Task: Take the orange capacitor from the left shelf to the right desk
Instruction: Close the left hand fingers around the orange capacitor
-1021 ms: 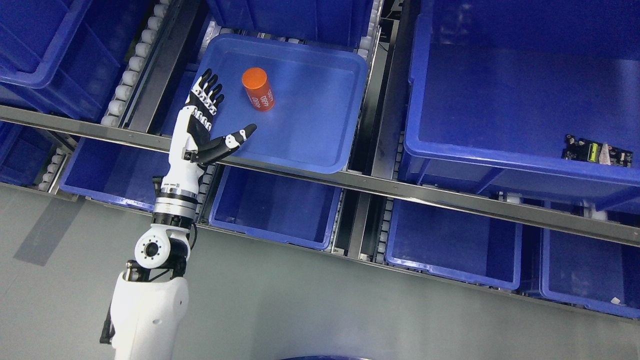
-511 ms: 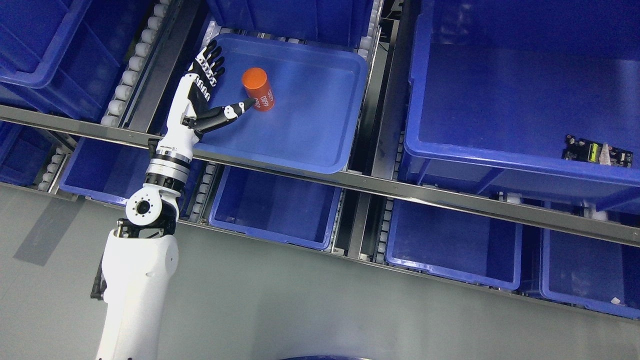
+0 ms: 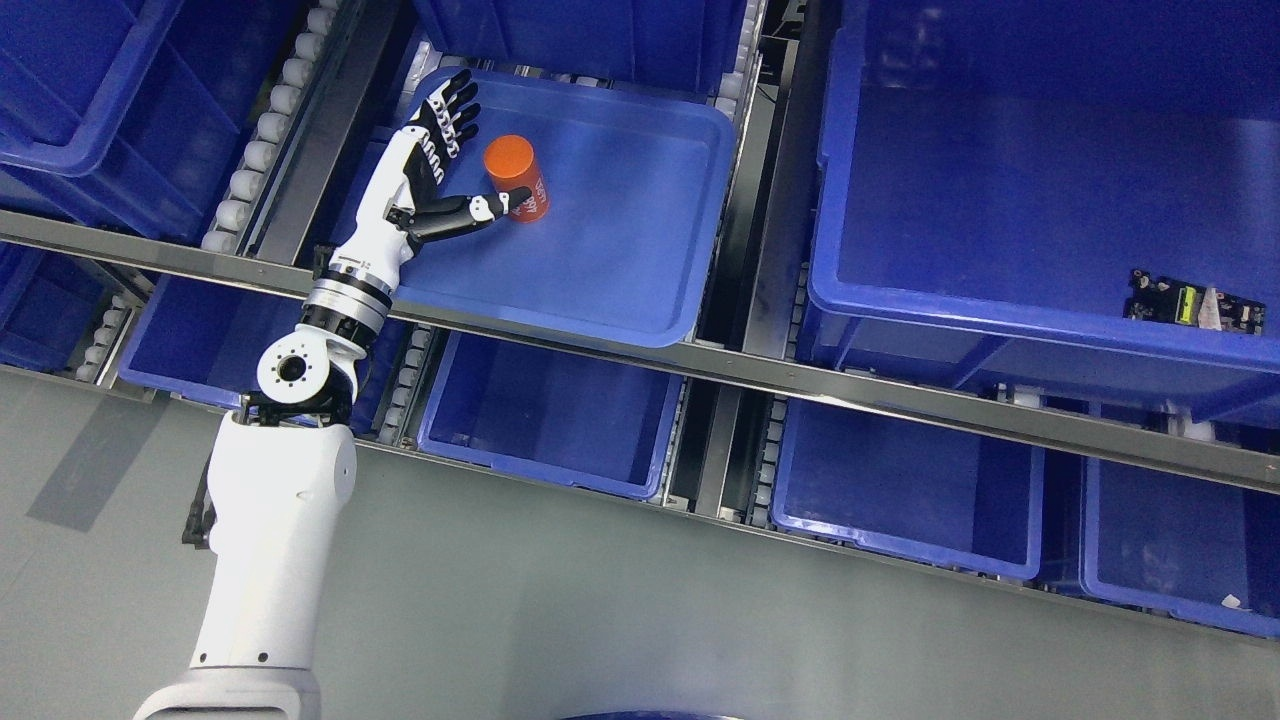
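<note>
1. Orange capacitor [image 3: 515, 177]: upright and slightly tilted in the upper left part of a shallow blue tray [image 3: 620, 260] on the upper shelf level, white print on its side, standing free on the tray floor.
2. Left hand [image 3: 432, 170]: reaching in from the lower left over the tray's left edge, just left of the capacitor, palm turned toward it.
3. Fingers [image 3: 458, 102]: straight and spread wide beside the capacitor's top, holding nothing.
4. Thumb [image 3: 480, 209]: stretched out across the front of the capacitor's base, tip at or touching its lower side; contact cannot be told for sure.
5. To the right: a deep blue bin [image 3: 1040, 200] with a small circuit board [image 3: 1195, 302] near its right edge.
</note>
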Available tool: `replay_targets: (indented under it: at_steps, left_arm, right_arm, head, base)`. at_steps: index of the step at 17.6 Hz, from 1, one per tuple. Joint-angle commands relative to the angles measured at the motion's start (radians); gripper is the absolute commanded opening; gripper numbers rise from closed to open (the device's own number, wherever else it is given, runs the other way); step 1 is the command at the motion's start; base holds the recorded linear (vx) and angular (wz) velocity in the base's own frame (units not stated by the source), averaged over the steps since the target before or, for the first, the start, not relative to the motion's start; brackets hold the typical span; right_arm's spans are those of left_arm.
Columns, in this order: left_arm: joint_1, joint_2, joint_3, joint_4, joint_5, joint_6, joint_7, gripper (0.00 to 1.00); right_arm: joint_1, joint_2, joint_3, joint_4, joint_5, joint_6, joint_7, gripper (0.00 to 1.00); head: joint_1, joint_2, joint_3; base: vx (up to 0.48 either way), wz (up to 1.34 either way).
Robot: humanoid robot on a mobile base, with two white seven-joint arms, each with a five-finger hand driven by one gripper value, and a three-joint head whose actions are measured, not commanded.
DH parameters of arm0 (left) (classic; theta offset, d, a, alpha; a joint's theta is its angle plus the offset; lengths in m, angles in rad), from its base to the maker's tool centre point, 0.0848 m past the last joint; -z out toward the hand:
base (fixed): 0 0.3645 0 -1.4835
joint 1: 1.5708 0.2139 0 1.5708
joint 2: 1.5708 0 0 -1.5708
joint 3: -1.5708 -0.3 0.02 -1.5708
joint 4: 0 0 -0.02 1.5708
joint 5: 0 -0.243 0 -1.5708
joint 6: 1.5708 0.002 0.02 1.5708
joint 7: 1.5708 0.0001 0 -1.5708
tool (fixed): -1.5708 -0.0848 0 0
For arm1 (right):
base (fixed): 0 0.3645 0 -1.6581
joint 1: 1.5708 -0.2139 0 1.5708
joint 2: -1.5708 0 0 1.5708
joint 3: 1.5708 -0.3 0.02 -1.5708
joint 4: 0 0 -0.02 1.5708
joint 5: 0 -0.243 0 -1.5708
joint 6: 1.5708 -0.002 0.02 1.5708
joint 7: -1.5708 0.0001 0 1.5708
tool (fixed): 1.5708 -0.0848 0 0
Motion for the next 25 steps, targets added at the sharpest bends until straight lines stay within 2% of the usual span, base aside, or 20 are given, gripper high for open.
replay_targets:
  at_steps: [1,6,9,17,19,23,25]
  left_arm:
    - [-0.056,-0.014,-0.09,0.153,-0.007,0.002,-0.004,0.99]
    - [-0.085,-0.042,-0.118,0.182,-0.009,0.002,-0.004,0.98]
    - [-0.094,-0.035,-0.118,0.194,-0.009,0.002,-0.004,0.92]
    - [-0.093,-0.036,-0.103,0.21,-0.013,-0.007,-0.004,0.65]
    - [-0.093,-0.041,-0.09,0.21,-0.012,-0.017,-0.004,0.54]
    - [-0.079,-0.054,-0.055,0.217,-0.01,-0.106,-0.004,0.18]
    - [-0.074,-0.055,-0.041,0.233,-0.009,-0.14,-0.004,0.09]
  right_arm:
    - [0.023,-0.017,-0.011,-0.017,0.006,-0.001,0.0,1.0]
    - [0.023,-0.017,-0.011,-0.017,0.006,-0.001,0.0,1.0]
    - [0.023,-0.017,-0.011,-0.017,0.006,-0.001,0.0,1.0]
    - [0.023,-0.017,-0.011,-0.017,0.006,-0.001,0.0,1.0]
    - [0.021,-0.017,-0.011,-0.017,0.006,-0.001,0.0,1.0]
    - [0.023,-0.017,-0.011,-0.017,0.006,-0.001,0.0,1.0]
    - [0.021,-0.017,-0.011,-0.017,0.006,-0.001,0.0,1.0]
  head:
    - [0.0,0.0,0.0]
    - [0.0,0.0,0.0]
    - [0.0,0.0,0.0]
    - [0.0,0.0,0.0]
    - [0.0,0.0,0.0]
    - [0.0,0.0,0.0]
    - [0.0,0.0,0.0]
  base:
    - [0.0,0.0]
    - [0.0,0.0]
    - [0.0,0.0]
    - [0.0,0.0]
    - [0.0,0.0]
    - [0.0,0.0]
    - [0.0,0.0]
